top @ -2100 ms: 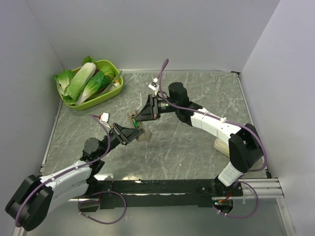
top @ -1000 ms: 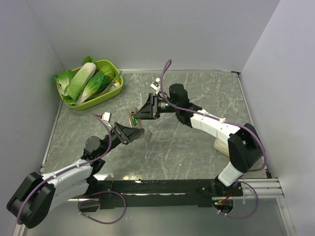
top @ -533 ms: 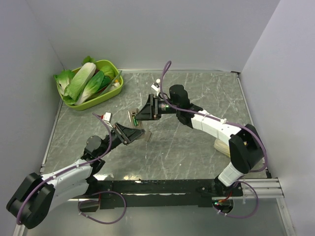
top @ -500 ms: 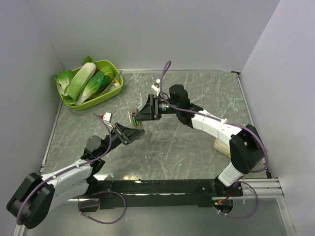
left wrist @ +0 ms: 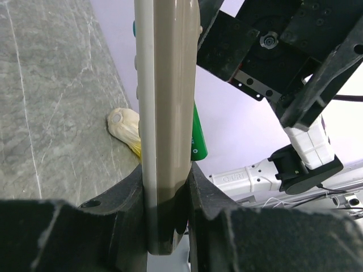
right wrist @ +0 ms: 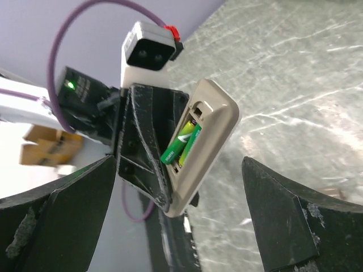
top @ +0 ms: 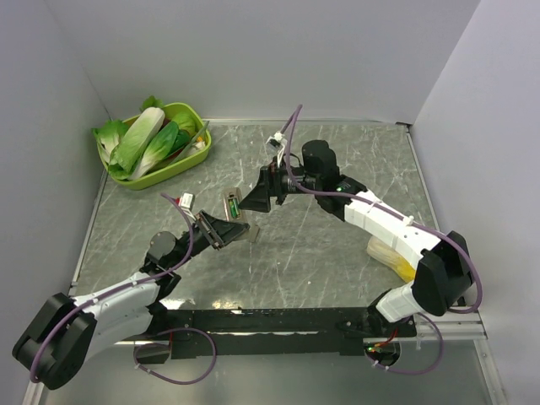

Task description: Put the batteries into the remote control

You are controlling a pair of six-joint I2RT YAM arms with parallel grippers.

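Now, with the left gripper (top: 224,224) clamped on the slim grey-brown-backed remote control (right wrist: 203,141), upright above the table (top: 337,152), and the right gripper (top: 251,199) spread wide beside it, we should press the small green cylindrical battery (right wrist: 180,145) flush into its bay.
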